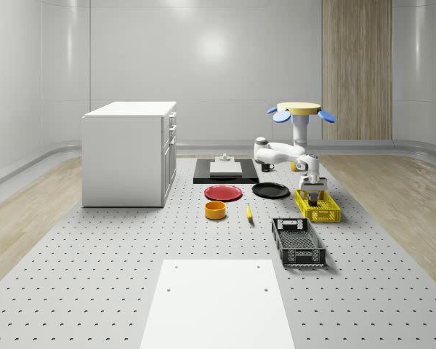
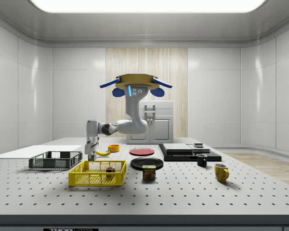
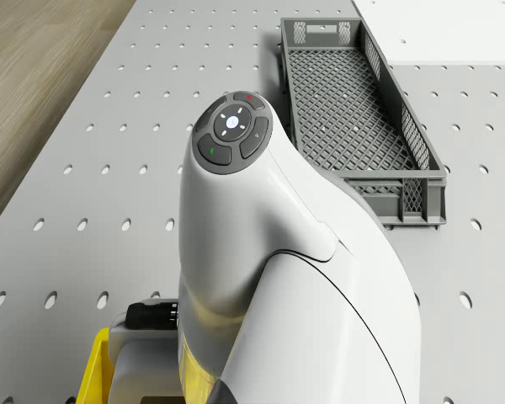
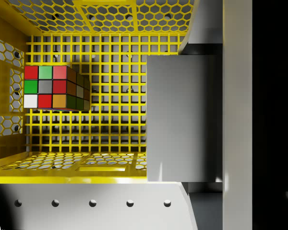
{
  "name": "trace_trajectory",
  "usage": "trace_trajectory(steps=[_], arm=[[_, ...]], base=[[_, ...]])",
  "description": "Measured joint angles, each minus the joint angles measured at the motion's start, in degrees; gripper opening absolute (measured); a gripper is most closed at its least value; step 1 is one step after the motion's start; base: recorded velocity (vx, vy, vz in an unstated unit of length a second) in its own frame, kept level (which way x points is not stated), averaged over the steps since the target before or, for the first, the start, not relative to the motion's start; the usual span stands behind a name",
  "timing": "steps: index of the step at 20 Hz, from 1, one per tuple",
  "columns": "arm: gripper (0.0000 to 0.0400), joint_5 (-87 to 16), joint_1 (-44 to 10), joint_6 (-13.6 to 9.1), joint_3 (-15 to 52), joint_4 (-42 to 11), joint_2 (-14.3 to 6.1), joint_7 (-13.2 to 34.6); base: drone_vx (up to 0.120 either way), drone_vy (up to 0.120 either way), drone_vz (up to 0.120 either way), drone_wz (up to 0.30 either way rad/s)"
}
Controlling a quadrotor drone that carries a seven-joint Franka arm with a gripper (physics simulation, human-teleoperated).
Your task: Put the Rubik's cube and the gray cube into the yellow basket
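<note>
1. Gray cube (image 4: 185, 117) sits closest to the wrist lens, pinched between the gripper (image 4: 207, 117) fingers, which close on its sides.
2. Beyond it, the yellow basket (image 4: 9, 139) mesh floor, with the Rubik's cube (image 4: 53, 87) already lying inside near one end wall.
3. From the side, the robot hangs above the table (image 2: 192, 192), behind the basket, its arm reaching down so the gripper hangs at the basket's rim, toward the end away from the Rubik's cube.
4. My read: this is the release step. Best done by keeping the gray cube inside the rim, clear of the wall and the Rubik's cube, then opening.
5. Containers: the gray crate (image 1: 299, 242) nearby looks empty; the orange bowl (image 1: 215, 210) looks empty too.
</note>
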Motion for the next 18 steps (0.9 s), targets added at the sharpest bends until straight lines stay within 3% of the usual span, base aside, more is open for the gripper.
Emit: trace_trajectory(steps=[5, 18], arm=[[0.025, 0.0, 0.0, 0.0, 0.0, 0.0, 0.0, 0.0], [0.025, -7.4, -0.9, 2.4, -7.9, 0.8, 0.0, 0.3]], base=[[0.0, 0.112, 0.0, 0.0], [0.0, 0.0, 0.0, 0.0]])
